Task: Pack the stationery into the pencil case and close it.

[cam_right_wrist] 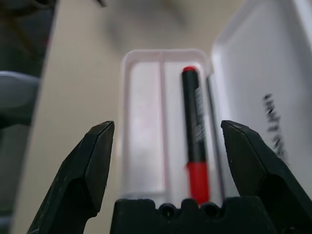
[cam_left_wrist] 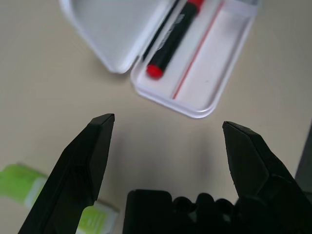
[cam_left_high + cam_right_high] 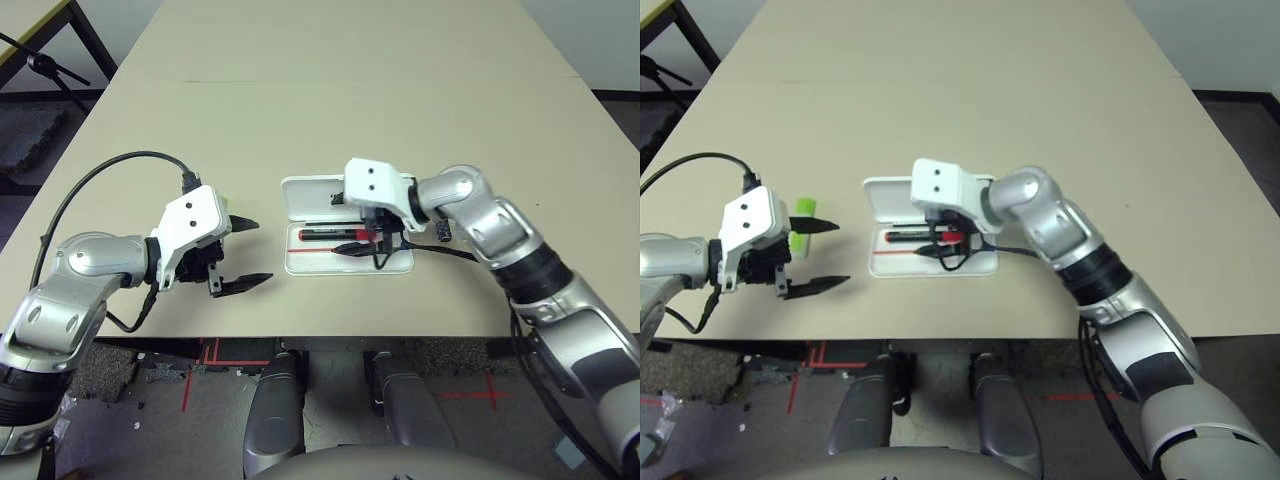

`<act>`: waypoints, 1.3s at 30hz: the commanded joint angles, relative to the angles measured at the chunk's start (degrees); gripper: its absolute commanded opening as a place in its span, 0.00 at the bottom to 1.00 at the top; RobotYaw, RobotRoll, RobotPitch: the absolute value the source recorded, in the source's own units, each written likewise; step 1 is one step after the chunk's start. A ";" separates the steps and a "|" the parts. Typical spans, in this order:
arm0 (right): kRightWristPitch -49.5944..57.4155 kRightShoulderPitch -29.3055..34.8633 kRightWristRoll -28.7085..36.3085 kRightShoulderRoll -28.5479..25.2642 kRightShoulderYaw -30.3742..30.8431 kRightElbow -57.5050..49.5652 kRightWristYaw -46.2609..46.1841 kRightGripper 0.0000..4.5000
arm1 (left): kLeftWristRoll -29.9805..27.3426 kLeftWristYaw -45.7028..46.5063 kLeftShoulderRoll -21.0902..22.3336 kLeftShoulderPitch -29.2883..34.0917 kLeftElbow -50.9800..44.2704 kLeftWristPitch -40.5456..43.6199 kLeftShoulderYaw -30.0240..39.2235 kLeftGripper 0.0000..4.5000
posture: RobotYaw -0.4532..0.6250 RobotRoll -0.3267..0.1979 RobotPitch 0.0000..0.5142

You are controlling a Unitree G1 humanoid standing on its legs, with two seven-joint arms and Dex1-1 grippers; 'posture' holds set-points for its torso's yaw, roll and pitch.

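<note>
Fingers spread and empty, the right gripper (image 1: 168,127) hovered over the open white pencil case (image 3: 300,262), where the red-and-black marker (image 1: 195,122) lay in the compartment nearer the hinged lid. The left gripper (image 2: 169,119), also open and empty, stood beside the case, near the green highlighter (image 3: 802,225) on the table (image 3: 330,110).

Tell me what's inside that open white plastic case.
The open white rectangular plastic case holds a black marker with red ends, lying lengthwise beside a thin red line. In the head views, the right gripper covers part of the interior.
</note>
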 commanded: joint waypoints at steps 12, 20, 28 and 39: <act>12.92 7.99 16.20 -15.50 -6.85 -11.46 8.37 0.99 | -2.34 23.18 -7.01 -8.30 -1.78 36.76 6.31 1.00 | 0.49 0.62 0.41; 12.25 9.25 16.93 -15.48 -5.68 -12.55 7.53 0.99 | 0.76 34.44 -14.19 -14.13 0.47 51.33 6.13 1.00 | 0.50 0.62 0.42; 11.10 10.01 16.61 -14.93 -4.75 -13.03 6.66 0.99 | 3.43 40.19 -17.94 -16.47 8.67 49.15 6.82 1.00 | 0.49 0.62 0.42; 9.63 11.85 16.55 -16.03 -5.48 -13.36 5.77 1.00 | 3.37 41.19 -20.39 -19.34 16.11 44.19 6.54 0.96 | 0.46 0.62 0.40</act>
